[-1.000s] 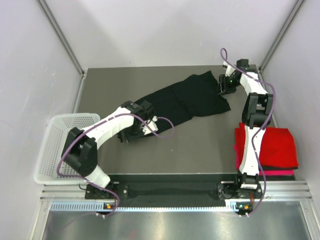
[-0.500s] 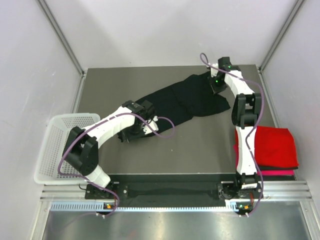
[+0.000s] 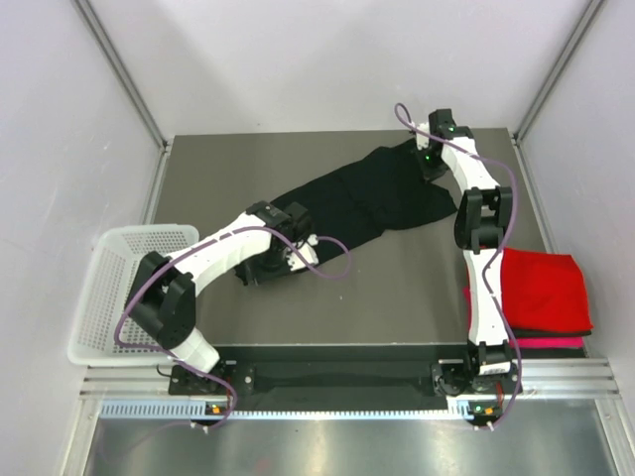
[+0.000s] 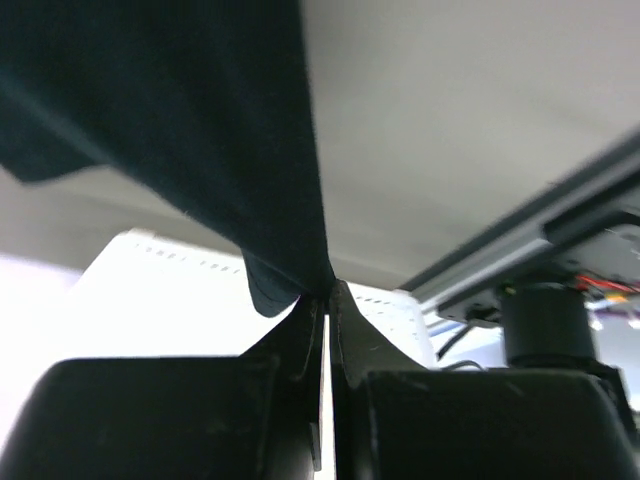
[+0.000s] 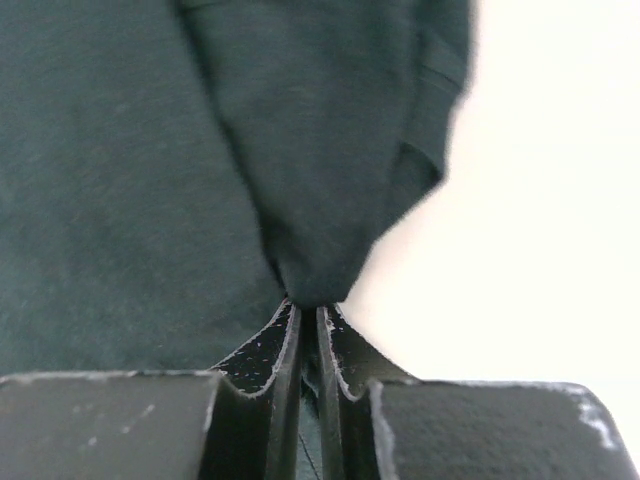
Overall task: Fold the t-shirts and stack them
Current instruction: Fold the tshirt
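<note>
The black t-shirt (image 3: 372,198) lies stretched in a diagonal band across the table. My left gripper (image 3: 266,260) is shut on its near-left end; in the left wrist view (image 4: 325,292) the cloth (image 4: 200,110) hangs from the pinched fingertips. My right gripper (image 3: 429,167) is shut on the far-right end; in the right wrist view (image 5: 308,305) a fold of the dark cloth (image 5: 310,150) is pinched between the jaws. A folded red t-shirt (image 3: 541,288) lies on a magenta one (image 3: 556,342) at the right edge.
A white mesh basket (image 3: 109,288) stands off the table's left edge. The grey table (image 3: 397,288) shows bare between the arms. Grey walls enclose the back and sides.
My right gripper has moved slightly left and closed on the cloth. My left gripper has hardly moved.
</note>
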